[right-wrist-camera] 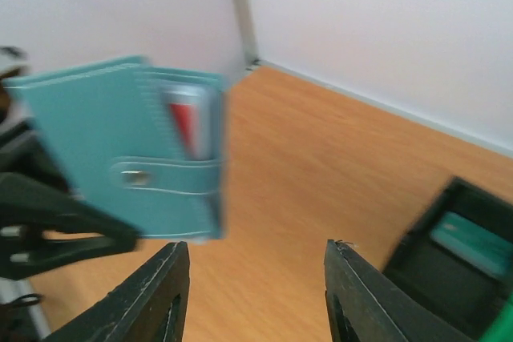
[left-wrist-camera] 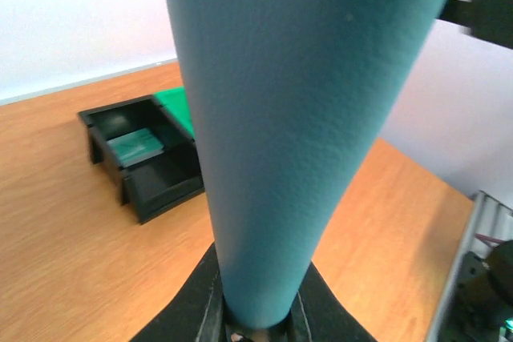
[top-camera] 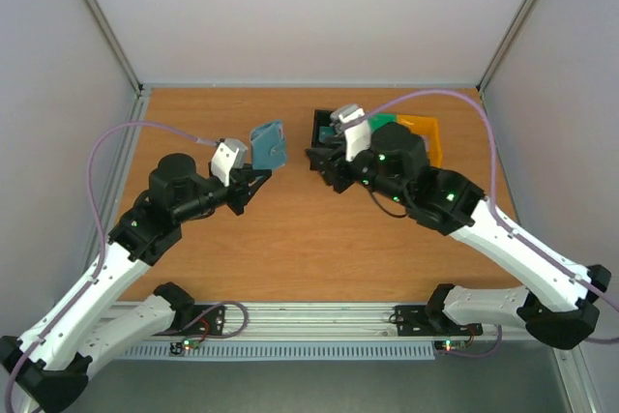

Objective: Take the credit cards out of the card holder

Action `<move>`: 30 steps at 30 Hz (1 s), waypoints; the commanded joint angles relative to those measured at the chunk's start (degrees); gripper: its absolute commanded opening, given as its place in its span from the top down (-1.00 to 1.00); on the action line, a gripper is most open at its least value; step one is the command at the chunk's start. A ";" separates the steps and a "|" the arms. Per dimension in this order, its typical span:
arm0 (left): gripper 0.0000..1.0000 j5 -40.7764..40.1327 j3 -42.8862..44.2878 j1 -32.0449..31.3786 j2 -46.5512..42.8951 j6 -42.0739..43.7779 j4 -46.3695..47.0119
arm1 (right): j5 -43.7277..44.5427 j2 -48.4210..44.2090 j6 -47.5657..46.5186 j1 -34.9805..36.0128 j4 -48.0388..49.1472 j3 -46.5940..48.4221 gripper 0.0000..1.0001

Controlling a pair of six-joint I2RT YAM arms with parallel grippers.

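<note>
L hand (top-camera: 258,177) pinches card holder (top-camera: 268,143) w/ red card (right-wrist-camera: 186,122) inside; R hand (right-wrist-camera: 256,247) spread nearby.

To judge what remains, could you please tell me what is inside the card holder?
A red card shows inside the card holder, tucked in just above the snap strap. The folded cover hides the rest, so any further cards cannot be seen.

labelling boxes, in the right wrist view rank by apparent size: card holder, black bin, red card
1. card holder, though it is nearest the camera
2. black bin, partly cut off
3. red card, only a sliver shows
</note>
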 commanded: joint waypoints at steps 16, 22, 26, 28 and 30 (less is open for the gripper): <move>1.00 -6.00 -1.63 -0.90 0.16 1.55 2.79 | -5.20 17.45 12.31 5.68 11.51 7.21 0.12; 0.99 -6.13 -2.24 -1.04 -0.35 3.38 4.08 | -0.14 19.39 12.88 5.66 9.95 7.32 0.64; 1.00 -6.28 -2.22 -1.09 -0.49 3.84 4.20 | 0.46 20.06 12.49 5.69 8.83 7.37 0.97; 0.99 -7.00 -2.22 -1.09 -0.54 3.62 4.25 | 1.40 20.14 11.91 5.61 7.88 7.28 0.98; 1.00 -7.83 -2.07 -1.09 -0.69 2.53 4.26 | 3.48 19.44 11.10 5.31 6.07 6.61 0.97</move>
